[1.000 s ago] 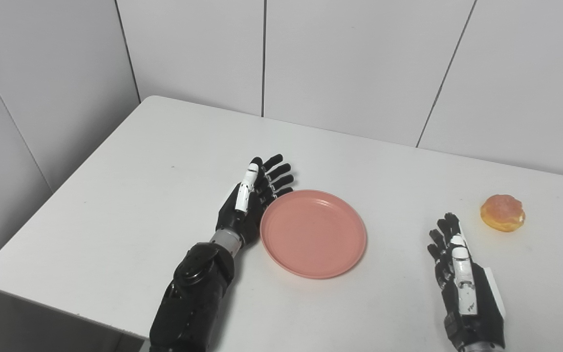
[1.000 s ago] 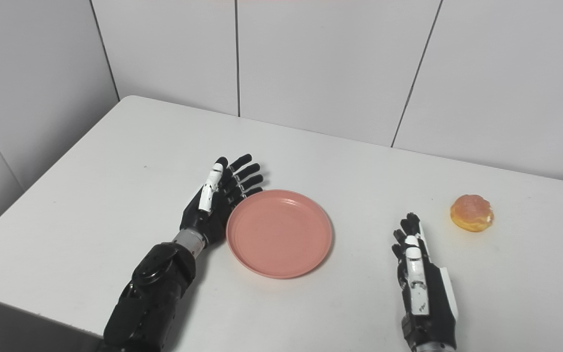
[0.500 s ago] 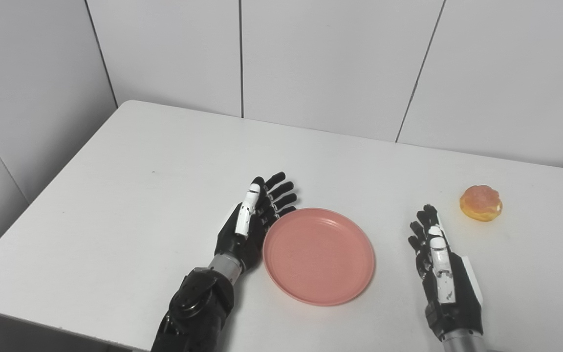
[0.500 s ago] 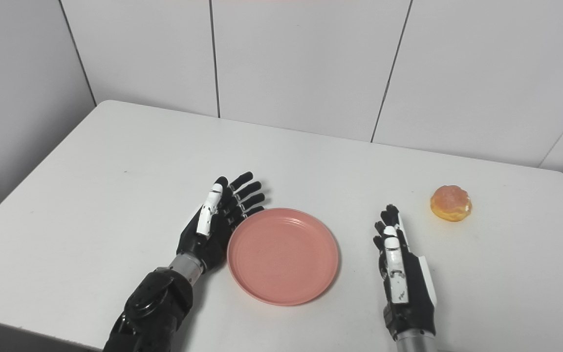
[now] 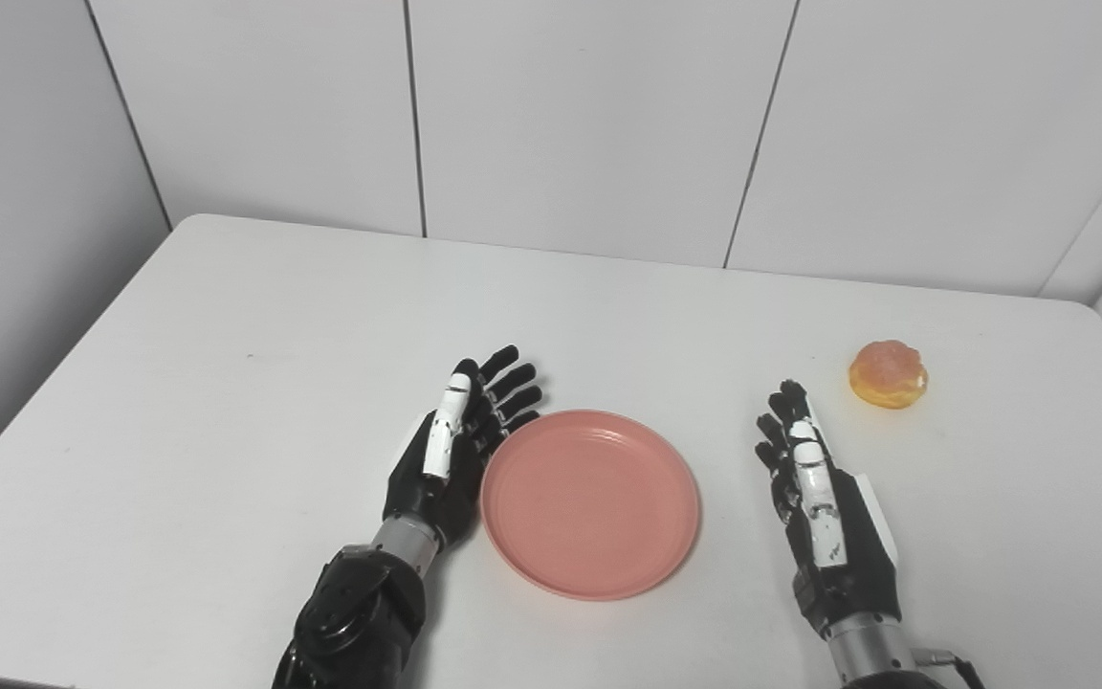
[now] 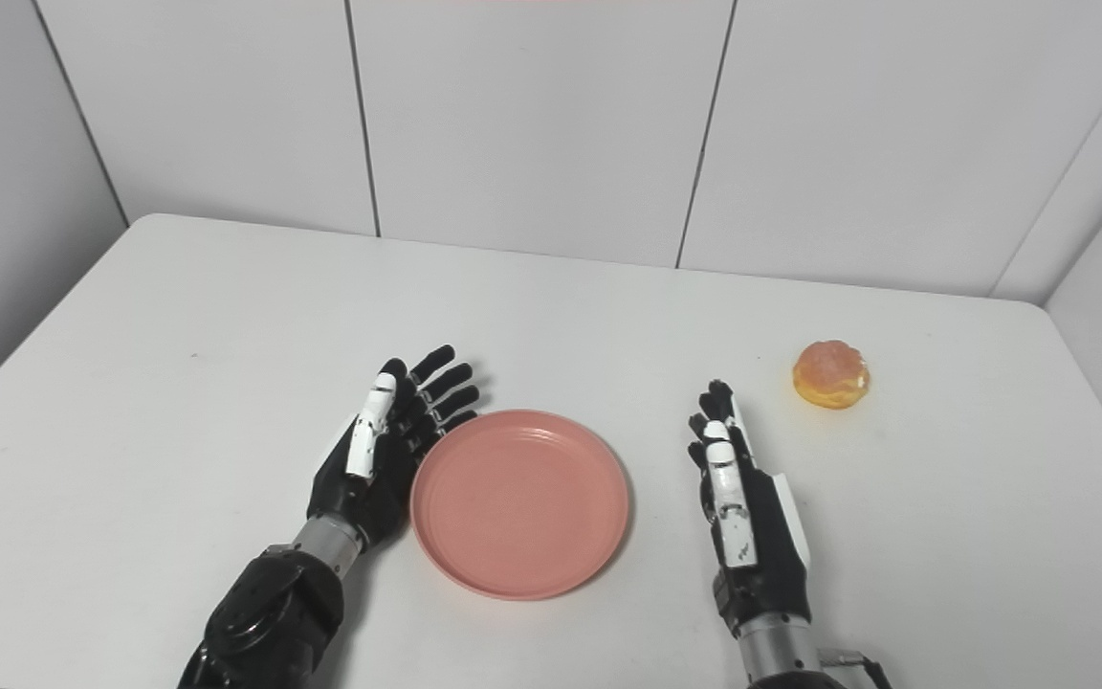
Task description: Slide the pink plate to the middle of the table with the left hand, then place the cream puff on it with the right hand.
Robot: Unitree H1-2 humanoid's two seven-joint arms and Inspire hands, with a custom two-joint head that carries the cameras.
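The plate (image 5: 590,502) is flanked at nine o'clock by the left hand (image 5: 455,450), fingers spread, touching its rim, and at three by the empty, straight-fingered right hand (image 5: 824,498), with the puff (image 5: 887,373) at two.

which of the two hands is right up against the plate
The left hand, black with a white thumb, fingers spread, lies against the left rim of the round pink plate. The right hand lies apart from the plate, bare white table between them.
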